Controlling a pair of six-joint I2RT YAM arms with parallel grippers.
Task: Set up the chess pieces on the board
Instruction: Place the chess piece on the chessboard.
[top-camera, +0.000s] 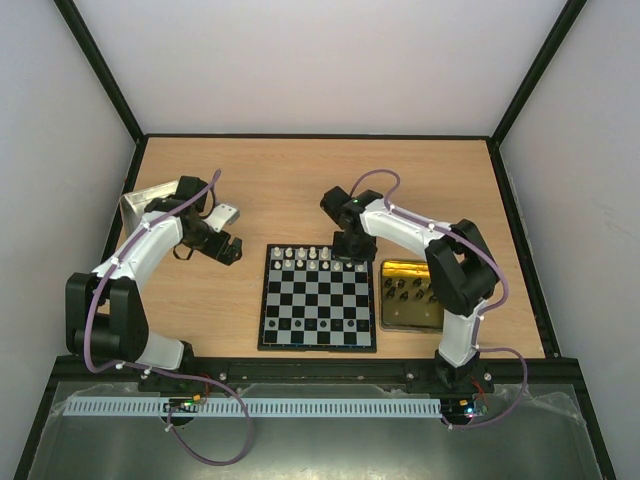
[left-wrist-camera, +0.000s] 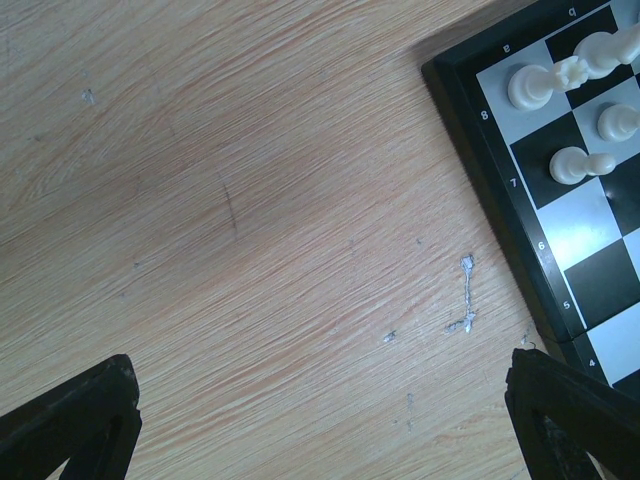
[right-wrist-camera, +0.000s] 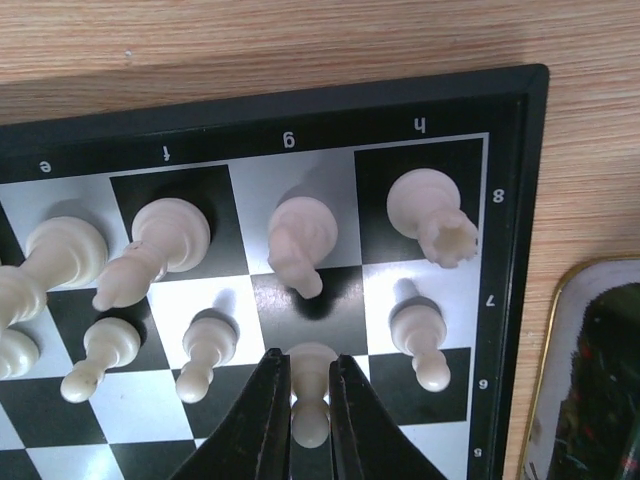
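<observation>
Wood-grain table (top-camera: 300, 180) carries the board (top-camera: 318, 318) at lower centre of the top view, white chess pieces (top-camera: 305, 256) lined along its far rows. Your right gripper (right-wrist-camera: 308, 375), jaws narrowed, pinches a white pawn (right-wrist-camera: 311, 420) at bottom centre of its wrist view, just below an empty dark square (right-wrist-camera: 335, 305) between two standing pawns. Bring it over that square, lower straight down, and part the fingers only slightly so neither neighbour nor the knight (right-wrist-camera: 300, 240) above gets nudged. Your left gripper (left-wrist-camera: 320, 370) hangs wide apart over bare wood, holding nothing.
</observation>
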